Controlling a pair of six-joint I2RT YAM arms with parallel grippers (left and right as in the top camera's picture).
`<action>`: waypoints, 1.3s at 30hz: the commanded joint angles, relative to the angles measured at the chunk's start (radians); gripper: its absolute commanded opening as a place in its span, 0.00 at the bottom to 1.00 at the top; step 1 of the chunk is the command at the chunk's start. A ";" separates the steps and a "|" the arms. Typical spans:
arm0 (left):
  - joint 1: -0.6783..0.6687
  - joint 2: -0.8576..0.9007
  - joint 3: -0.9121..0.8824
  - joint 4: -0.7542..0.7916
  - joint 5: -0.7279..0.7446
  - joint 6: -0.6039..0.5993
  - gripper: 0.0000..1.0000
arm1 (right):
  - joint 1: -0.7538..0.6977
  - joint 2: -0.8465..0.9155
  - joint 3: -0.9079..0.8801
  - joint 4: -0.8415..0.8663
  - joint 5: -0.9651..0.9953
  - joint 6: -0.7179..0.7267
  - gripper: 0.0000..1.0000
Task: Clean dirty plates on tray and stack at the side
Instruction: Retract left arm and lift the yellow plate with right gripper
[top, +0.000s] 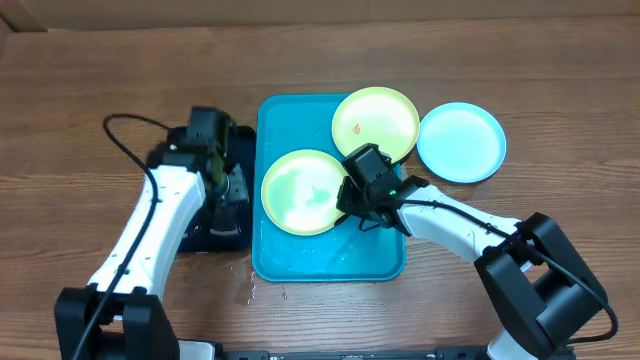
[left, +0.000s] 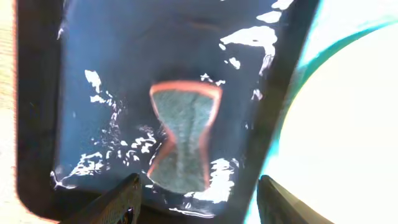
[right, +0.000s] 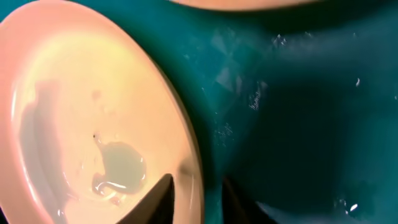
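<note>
The left gripper (left: 200, 208) is nearest in the left wrist view, its two dark fingers (left: 121, 199) spread wide at the bottom edge with nothing between them. It hangs over the dark tray (left: 93, 50), which glistens with water. An hourglass-shaped sponge (left: 183, 140), green with an orange edge, lies flat in that tray. At the right is the rim of the turquoise tray (left: 323, 56).

In the right wrist view, the right gripper (right: 196, 202) straddles the rim of the near green plate (right: 93, 106), one finger inside the plate and one outside over the turquoise floor. I cannot tell whether the jaws press the rim. A small puddle (right: 121, 168) sits in the plate's pale centre.

Overhead, this plate lies in the middle of the turquoise tray, with the right gripper at its right edge. The far green plate (top: 375, 125) rests over the tray's far right corner and carries a small orange mark (top: 357, 128). The blue plate (top: 461, 142) lies on the wooden table (top: 100, 80), just right of the tray and touching the far green plate. The dark tray sits against the turquoise tray's left side.
</note>
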 joint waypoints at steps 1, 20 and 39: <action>0.002 -0.041 0.117 -0.050 0.092 0.024 0.60 | 0.007 0.005 -0.010 0.009 0.027 -0.004 0.31; 0.002 -0.475 0.245 -0.111 0.140 0.026 0.82 | 0.006 0.035 -0.005 0.023 0.030 0.000 0.04; 0.002 -0.518 0.245 -0.254 -0.034 0.024 1.00 | 0.010 -0.068 0.352 -0.348 0.033 -0.086 0.04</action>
